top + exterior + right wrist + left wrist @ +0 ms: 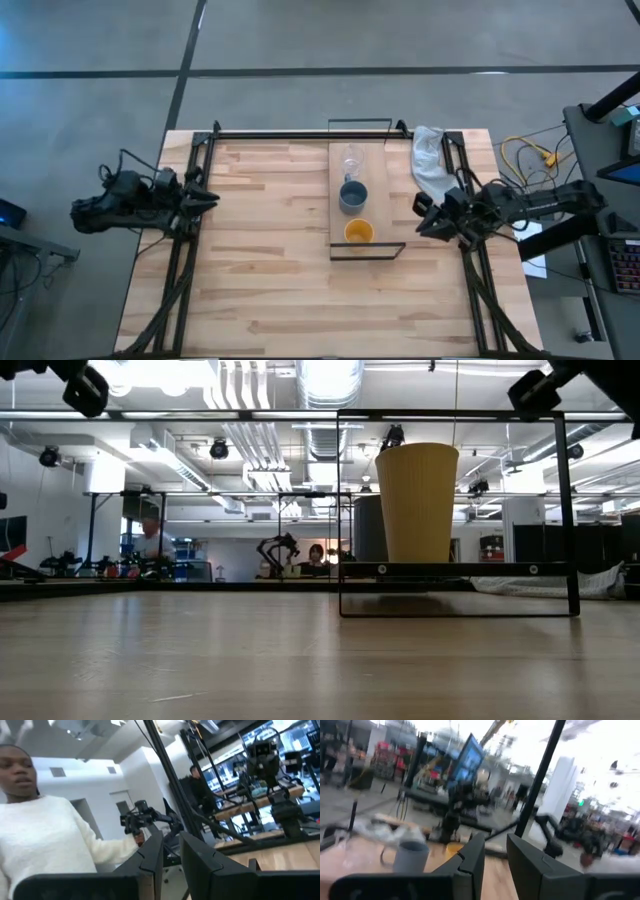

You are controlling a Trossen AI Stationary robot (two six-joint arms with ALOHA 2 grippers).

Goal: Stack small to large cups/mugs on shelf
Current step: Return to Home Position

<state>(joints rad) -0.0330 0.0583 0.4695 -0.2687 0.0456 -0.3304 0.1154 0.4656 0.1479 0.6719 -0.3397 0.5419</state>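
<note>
Left gripper at table left edge, arm folded, fingers slightly parted, empty | right gripper at right edge near shelf, parted, empty | cups on shelf

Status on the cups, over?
Left gripper, right gripper at table sides, off cups. Glass, blue-grey cup, yellow cup lined on shelf. White cloth beside shelf.
</note>
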